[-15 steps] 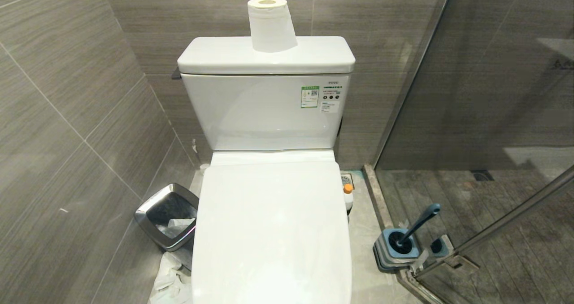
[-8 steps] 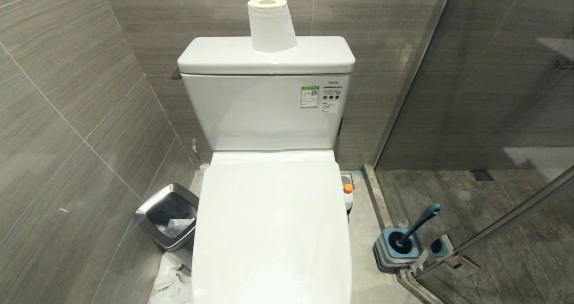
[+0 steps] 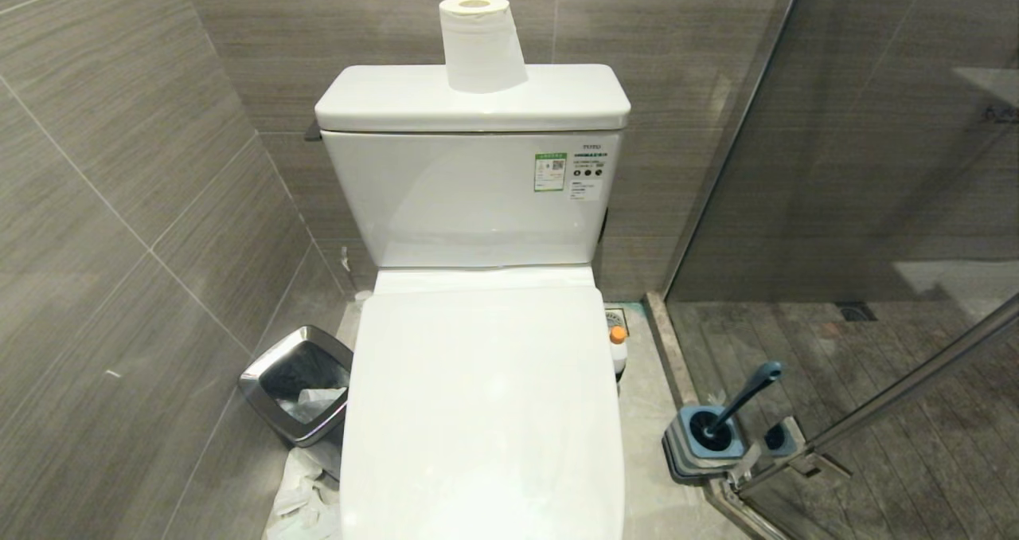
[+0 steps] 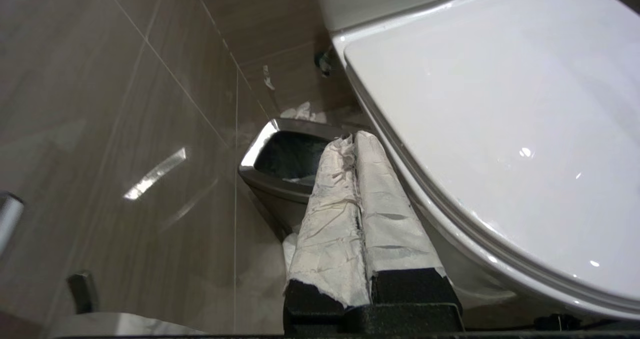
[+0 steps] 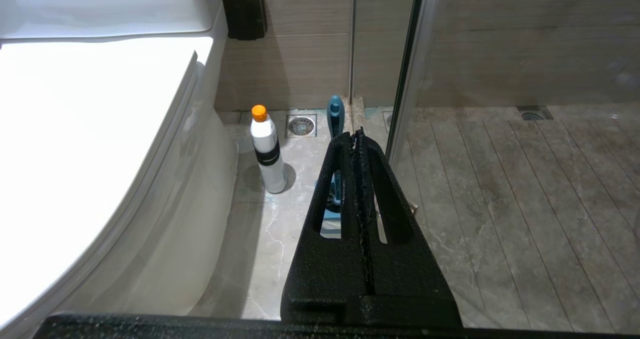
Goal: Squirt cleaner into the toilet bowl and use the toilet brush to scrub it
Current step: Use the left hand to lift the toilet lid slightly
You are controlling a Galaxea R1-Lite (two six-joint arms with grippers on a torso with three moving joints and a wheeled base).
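Note:
The toilet bowl [image 5: 205, 204] shows only its white outer wall; its inside is hidden under the lowered lid [image 3: 482, 412]. The cleaner [image 3: 618, 347], a small white bottle with an orange cap, stands on the floor right of the toilet, also seen in the right wrist view as the cleaner [image 5: 267, 151]. The toilet brush [image 3: 744, 397] leans in its square blue-grey base [image 3: 700, 448] by the glass door. My left gripper [image 4: 352, 140], fingers wrapped in white tape, is shut and empty beside the lid's left edge. My right gripper [image 5: 358, 135] is shut and empty above the floor, near the brush. Neither shows in the head view.
A small steel bin [image 3: 298, 385] stands left of the toilet with crumpled paper [image 3: 298, 496] on the floor before it. A toilet roll [image 3: 480, 44] sits on the tank [image 3: 398, 102]. The glass shower door [image 3: 876, 205] closes off the right. A floor drain [image 5: 301, 125] lies behind the bottle.

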